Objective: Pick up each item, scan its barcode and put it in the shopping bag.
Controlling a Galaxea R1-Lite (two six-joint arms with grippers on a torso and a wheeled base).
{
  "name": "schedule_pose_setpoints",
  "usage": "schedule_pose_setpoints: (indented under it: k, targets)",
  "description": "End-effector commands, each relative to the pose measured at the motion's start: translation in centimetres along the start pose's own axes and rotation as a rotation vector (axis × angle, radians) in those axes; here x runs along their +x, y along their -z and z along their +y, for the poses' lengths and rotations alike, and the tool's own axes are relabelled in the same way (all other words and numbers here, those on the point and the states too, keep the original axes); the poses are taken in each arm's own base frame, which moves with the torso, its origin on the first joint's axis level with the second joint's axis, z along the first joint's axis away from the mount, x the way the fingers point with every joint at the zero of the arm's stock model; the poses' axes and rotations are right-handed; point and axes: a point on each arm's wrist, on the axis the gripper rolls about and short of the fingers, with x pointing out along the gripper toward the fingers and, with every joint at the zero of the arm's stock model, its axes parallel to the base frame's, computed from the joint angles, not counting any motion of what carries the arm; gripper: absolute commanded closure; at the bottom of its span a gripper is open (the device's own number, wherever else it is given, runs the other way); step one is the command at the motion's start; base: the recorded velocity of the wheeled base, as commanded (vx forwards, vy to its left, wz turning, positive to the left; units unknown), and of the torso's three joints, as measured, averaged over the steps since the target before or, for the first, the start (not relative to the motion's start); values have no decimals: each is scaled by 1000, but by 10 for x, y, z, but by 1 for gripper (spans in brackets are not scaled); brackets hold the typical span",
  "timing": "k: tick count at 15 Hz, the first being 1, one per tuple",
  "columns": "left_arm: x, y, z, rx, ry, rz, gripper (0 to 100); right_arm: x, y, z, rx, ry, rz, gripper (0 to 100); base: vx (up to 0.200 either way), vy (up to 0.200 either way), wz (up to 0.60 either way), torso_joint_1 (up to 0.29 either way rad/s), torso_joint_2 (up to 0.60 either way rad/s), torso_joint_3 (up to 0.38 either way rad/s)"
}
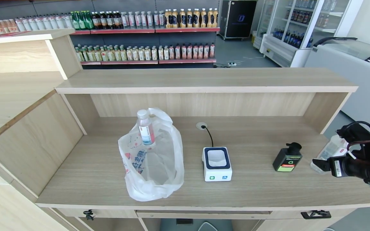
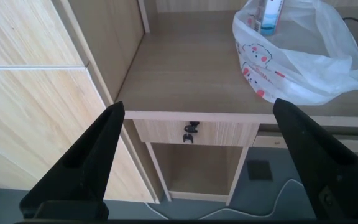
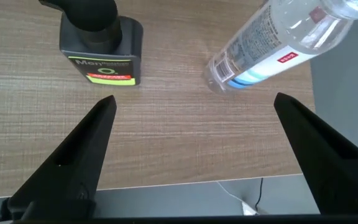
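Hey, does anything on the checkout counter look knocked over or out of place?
One clear bottle stands upright near the right end of the counter, beside the upright black pump bottle. Nothing looks spilled.

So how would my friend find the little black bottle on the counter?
Find the white scanner box in the middle of the wooden counter. The black bottle stands to the robot's right of it, before a clear bottle standing upright. It is the only dark one, squat, with a pump top and a green label.
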Motion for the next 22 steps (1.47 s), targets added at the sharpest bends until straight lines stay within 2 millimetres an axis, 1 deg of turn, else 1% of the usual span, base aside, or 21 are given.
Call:
schedule_pose_setpoints:
  k: [1, 2, 4, 8, 13, 15, 18, 22]
  targets:
    - [0, 0, 0, 1, -1, 2, 0, 15, 9, 3, -1, -29, 34, 0, 0, 0, 0, 0, 0, 0]
    - [0, 0, 0, -1, -1, 0, 0, 24, 12, 5, -23, -54, 24, 0, 0, 0, 0, 0, 0, 0]
    - [0, 0, 0, -1, -1, 0, 0, 34, 14, 6, -43, -96, -1, 0, 0, 0, 0, 0, 0, 0]
    - [0, 0, 0, -1, -1, 0, 0, 48, 17, 10, -128, -210, -36, 0, 0, 0, 0, 0, 0, 0]
    - [0, 0, 0, -1, -1, 0, 0, 64, 12, 10, -188, -280, -78, 0, 0, 0, 0, 0, 0, 0]
    - [0, 0, 0, -1, -1, 2, 0, 77, 9, 11, -217, -329, -105, 0, 0, 0, 0, 0, 0, 0]
    - [0, 0, 0, 1, -1, 2, 0, 88, 11, 14, -253, -378, -121, 0, 0, 0, 0, 0, 0, 0]
    - [0, 0, 0, -1, -1, 2, 0, 94, 14, 20, -260, -410, -114, 0, 0, 0, 0, 0, 0, 0]
